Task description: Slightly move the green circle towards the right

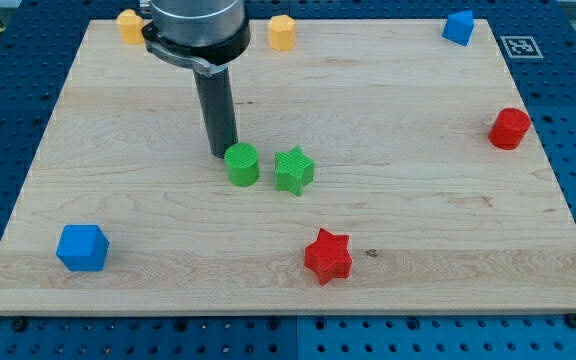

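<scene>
Bright, even light, sharp focus throughout, with only soft, short shadows.

The arm shows only its lower end: a wide, round, dark grey collar with a glossy black band around its lower edge and a small lug jutting at the view's left. Below it hangs a straight, smooth, dark grey cylindrical rod, narrower than the collar, ending in a flat tip (222, 153).

no readable text or numbers
</scene>
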You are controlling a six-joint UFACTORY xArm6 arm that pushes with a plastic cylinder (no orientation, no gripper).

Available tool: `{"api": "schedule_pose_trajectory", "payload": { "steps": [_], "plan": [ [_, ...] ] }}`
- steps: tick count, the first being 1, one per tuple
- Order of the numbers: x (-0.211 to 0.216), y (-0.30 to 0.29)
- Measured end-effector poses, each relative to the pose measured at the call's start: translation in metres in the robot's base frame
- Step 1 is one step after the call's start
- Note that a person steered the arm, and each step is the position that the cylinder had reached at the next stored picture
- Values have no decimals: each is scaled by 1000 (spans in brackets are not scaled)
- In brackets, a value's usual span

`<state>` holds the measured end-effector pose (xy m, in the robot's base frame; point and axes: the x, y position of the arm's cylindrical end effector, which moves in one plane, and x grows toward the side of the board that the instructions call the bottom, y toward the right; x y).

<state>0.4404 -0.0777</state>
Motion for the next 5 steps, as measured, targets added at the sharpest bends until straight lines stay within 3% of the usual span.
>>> {"api": "schedule_pose_trajectory", "payload": {
  "steps": [2,3,5],
  "plan": [
    [5,-9],
    [14,-47],
    [34,-1]
  ]
}}
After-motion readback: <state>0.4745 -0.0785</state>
